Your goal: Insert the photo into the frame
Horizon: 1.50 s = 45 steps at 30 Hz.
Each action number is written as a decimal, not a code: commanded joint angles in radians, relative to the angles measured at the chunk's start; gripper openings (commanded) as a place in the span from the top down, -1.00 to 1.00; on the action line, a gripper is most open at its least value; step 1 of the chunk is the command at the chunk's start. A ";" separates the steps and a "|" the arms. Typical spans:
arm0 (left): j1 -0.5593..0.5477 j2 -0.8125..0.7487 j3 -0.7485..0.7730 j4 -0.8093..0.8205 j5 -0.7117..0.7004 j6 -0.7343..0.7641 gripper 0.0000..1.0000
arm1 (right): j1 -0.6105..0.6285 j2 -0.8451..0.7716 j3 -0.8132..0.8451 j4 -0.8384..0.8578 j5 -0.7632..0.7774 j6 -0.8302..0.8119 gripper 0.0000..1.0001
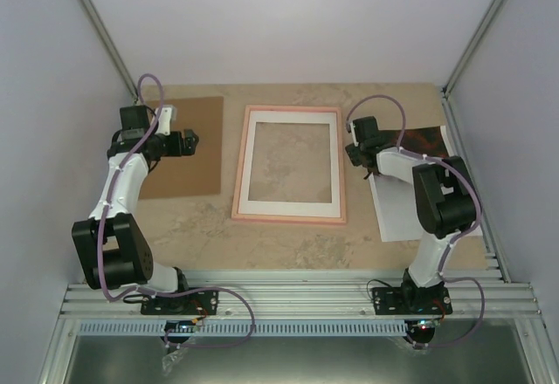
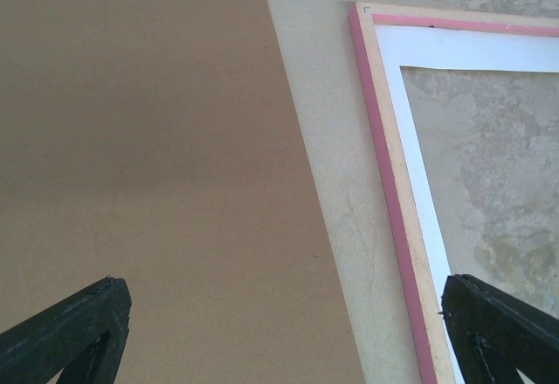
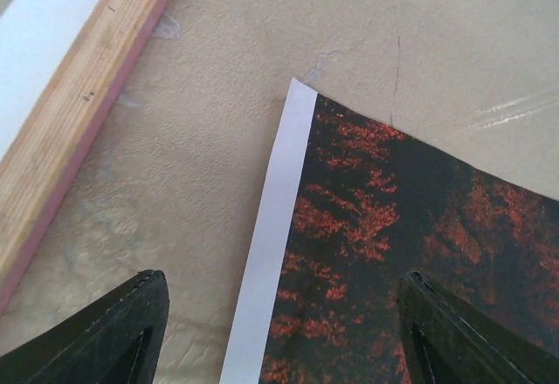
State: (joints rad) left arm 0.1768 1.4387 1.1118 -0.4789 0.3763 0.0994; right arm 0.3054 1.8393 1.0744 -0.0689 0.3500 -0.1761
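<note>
While frame point(image 2: 390, 170) holds a white mat point(image 2: 472, 48), photo point(image 3: 376, 209) lies on bench point(image 1: 288, 240) at its 3 o'clock; left jaws, right jaws open.

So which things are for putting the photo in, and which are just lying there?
For the job:
photo
frame
board

Just lying about:
nothing

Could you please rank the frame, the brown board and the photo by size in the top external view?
1. The frame, clearly largest.
2. The brown board and the photo look alike; both are partly hidden, so unranked.
</note>
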 commanded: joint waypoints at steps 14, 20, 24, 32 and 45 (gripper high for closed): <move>0.004 -0.012 0.013 0.026 0.070 -0.021 -0.98 | 0.020 0.209 0.027 0.133 0.262 -0.236 -0.25; 0.004 0.003 0.046 0.006 0.075 -0.016 -0.98 | 0.006 0.259 0.023 0.086 0.314 -0.228 -0.09; 0.004 0.013 0.067 -0.002 0.073 -0.008 -0.98 | 0.006 0.304 0.032 0.078 0.330 -0.233 0.11; 0.004 0.010 0.058 0.003 0.060 -0.022 -0.98 | -0.012 0.352 0.062 0.039 0.315 -0.219 0.78; 0.004 0.016 0.072 -0.009 0.036 -0.008 -0.98 | 0.049 0.166 0.025 0.065 0.256 -0.190 0.99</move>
State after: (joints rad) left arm 0.1768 1.4471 1.1564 -0.4816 0.4187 0.0856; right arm 0.3004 2.0747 1.1374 0.0692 0.6678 -0.3889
